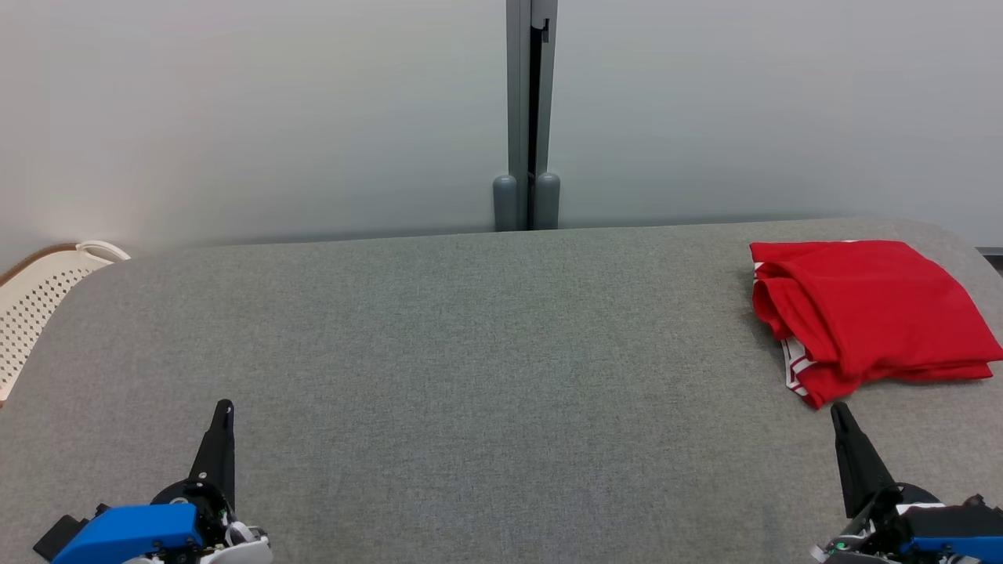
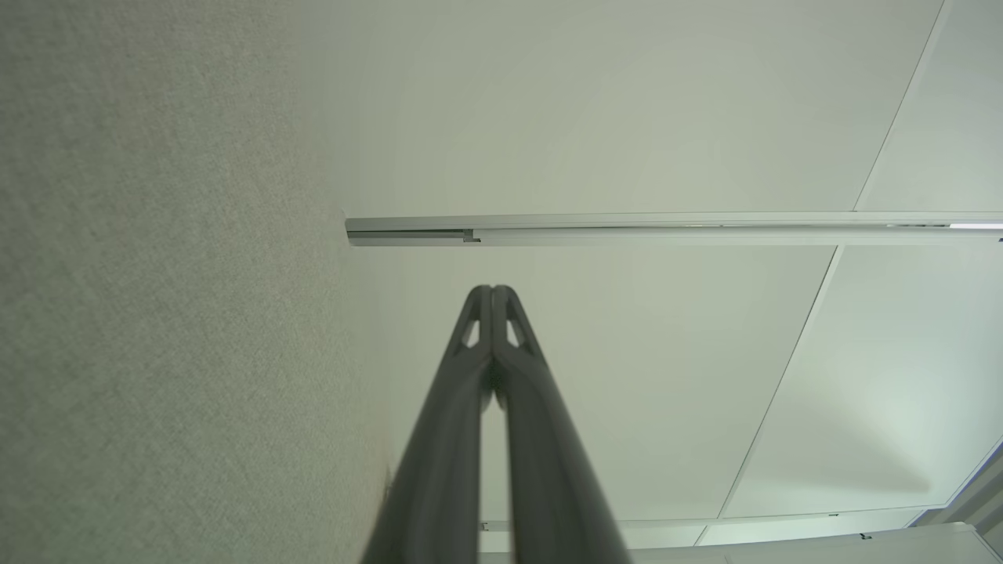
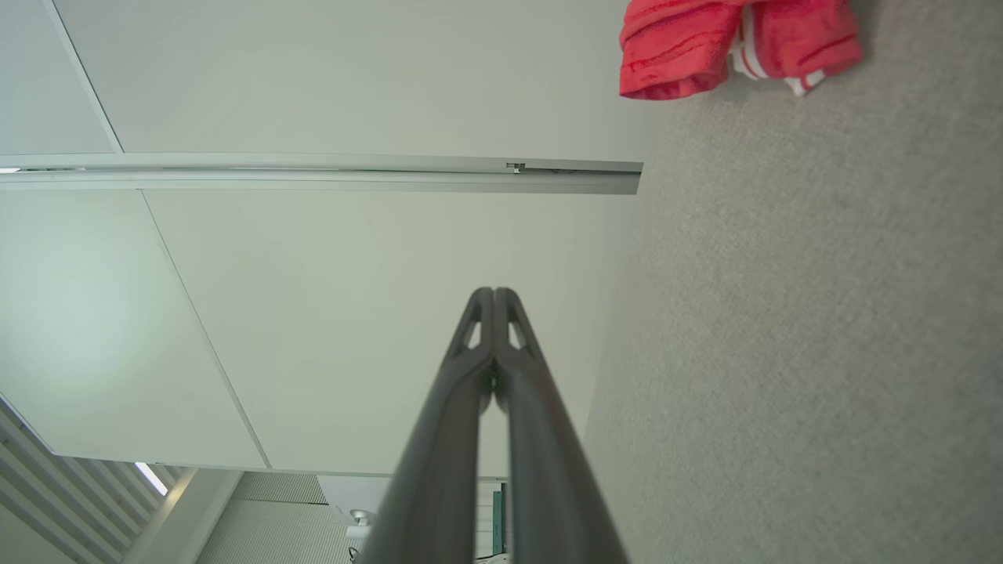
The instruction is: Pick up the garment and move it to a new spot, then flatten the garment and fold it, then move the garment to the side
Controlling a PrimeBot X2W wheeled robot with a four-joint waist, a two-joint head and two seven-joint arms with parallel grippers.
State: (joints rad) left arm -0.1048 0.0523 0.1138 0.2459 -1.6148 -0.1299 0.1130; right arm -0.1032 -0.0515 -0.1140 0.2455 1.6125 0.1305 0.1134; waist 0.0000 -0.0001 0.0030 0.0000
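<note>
A red fabric garment with white striped trim (image 1: pixel 870 309) lies folded into a compact stack at the far right of a grey felt-topped table (image 1: pixel 470 352), near its rounded corner and well apart from the centre. Near the stack's front corner but not touching it, the right gripper (image 1: pixel 837 409) points up the table, its two long dark fingers pressed together on nothing. Across the bare middle of the table, the left gripper (image 1: pixel 225 407) rests at the lower left, likewise clenched and empty. By the look of things the fold is made and the garment already sits to the side, so the last step appears finished or all but. If anything is left, the next move would call only for a light nudge to square the stack, or for the arms to hold clear of it. Beyond the table stand a pale wall (image 1: pixel 235 117) and an upright grey metal post (image 1: pixel 531 117), with a white perforated plastic basket (image 1: pixel 39 301) at the left. What kind of garment it is cannot be told from the folds. Its right side runs to the picture's edge in the head view, and the right wrist view cuts off its far part. The basket is cropped, and both gripper bodies are cut off at the bottom.
</note>
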